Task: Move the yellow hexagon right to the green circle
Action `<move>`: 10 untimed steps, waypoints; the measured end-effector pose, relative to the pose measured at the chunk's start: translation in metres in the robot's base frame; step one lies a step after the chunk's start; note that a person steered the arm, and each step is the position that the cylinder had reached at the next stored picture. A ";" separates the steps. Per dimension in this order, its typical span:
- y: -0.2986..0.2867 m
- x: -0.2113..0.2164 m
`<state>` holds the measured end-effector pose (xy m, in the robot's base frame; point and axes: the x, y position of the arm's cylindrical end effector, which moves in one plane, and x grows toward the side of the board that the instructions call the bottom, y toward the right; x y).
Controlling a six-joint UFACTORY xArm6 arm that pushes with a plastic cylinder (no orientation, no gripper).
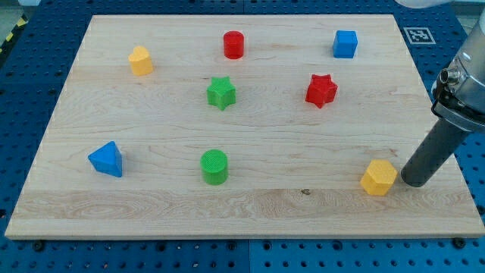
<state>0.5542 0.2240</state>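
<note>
The yellow hexagon (378, 177) lies near the board's bottom right. The green circle (214, 166) stands far to its left, at bottom centre. My tip (414, 182) rests on the board just right of the yellow hexagon, very close to it or touching; the dark rod rises up and to the right from there.
On the wooden board (250, 212) there are also a blue triangle (106, 159) at the left, a second yellow block (140, 61) at top left, a red cylinder (233, 45), a green star (221, 93), a red star (321, 90) and a blue cube (345, 44).
</note>
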 end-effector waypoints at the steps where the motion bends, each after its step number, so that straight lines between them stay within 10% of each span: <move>1: 0.000 0.000; 10: -0.090 0.003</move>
